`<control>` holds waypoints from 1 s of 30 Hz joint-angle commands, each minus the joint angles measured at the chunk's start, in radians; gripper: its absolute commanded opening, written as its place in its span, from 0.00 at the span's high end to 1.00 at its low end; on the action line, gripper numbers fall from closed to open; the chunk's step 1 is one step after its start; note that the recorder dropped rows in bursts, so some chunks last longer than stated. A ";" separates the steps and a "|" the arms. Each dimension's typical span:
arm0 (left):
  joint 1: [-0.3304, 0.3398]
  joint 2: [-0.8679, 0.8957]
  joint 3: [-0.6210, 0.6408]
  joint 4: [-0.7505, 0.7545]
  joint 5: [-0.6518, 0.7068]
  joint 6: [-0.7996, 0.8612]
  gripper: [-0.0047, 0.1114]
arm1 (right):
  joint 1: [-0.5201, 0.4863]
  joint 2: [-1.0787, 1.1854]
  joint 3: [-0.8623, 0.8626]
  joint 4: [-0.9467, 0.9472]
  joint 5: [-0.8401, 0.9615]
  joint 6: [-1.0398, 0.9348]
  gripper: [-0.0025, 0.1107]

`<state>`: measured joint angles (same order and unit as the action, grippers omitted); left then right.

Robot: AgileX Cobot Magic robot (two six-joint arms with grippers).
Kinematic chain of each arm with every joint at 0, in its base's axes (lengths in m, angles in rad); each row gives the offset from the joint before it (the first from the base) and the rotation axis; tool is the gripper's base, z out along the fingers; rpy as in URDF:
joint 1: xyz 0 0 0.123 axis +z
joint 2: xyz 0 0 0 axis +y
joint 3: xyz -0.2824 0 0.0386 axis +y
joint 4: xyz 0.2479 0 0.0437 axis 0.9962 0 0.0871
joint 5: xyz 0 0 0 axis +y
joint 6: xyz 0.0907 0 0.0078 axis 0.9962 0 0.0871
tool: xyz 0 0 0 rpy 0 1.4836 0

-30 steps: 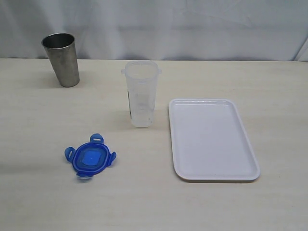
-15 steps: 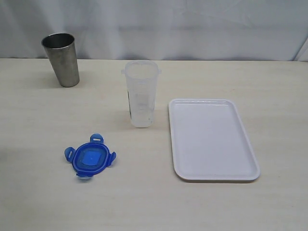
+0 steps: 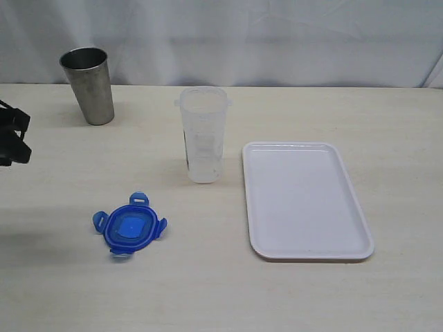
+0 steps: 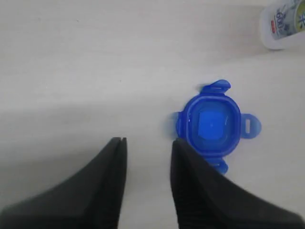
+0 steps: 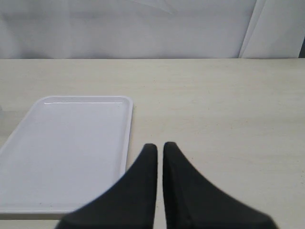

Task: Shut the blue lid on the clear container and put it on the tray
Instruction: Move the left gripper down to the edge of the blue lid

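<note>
The blue lid (image 3: 129, 229) lies flat on the table at the front left, its tabs spread out. The clear container (image 3: 203, 135) stands upright and uncovered at the middle. The white tray (image 3: 304, 200) lies to its right with nothing on it. My left gripper (image 3: 14, 135) shows at the left edge of the exterior view. In the left wrist view it (image 4: 148, 141) is open and holds nothing, and the blue lid (image 4: 212, 125) lies just beyond one fingertip. My right gripper (image 5: 159, 145) is shut with nothing in it, beside the tray (image 5: 66, 152). It does not show in the exterior view.
A tapered steel cup (image 3: 88, 85) stands upright at the back left. A white curtain (image 3: 221, 38) hangs behind the table's far edge. The clear container's labelled base (image 4: 285, 24) shows at a corner of the left wrist view.
My left gripper has come into the exterior view at the left edge. The lid, container, tray and cup have not moved.
</note>
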<state>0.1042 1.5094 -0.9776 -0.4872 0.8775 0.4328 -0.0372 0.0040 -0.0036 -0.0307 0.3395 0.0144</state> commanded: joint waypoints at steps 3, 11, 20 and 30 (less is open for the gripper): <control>-0.103 0.008 0.161 -0.022 -0.144 0.176 0.63 | -0.006 -0.004 0.004 0.000 -0.008 0.000 0.94; -0.303 0.195 0.188 -0.056 -0.362 0.116 0.54 | -0.006 -0.004 0.004 0.000 -0.008 0.000 0.94; -0.315 0.317 0.185 -0.105 -0.476 0.146 0.54 | -0.006 -0.004 0.004 0.000 -0.008 0.000 0.94; -0.330 0.318 0.185 -0.281 -0.499 0.284 0.55 | -0.006 -0.004 0.004 0.000 -0.008 0.000 0.94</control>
<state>-0.2104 1.8245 -0.7932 -0.7216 0.3966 0.6788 -0.0372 0.0040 -0.0036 -0.0307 0.3395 0.0144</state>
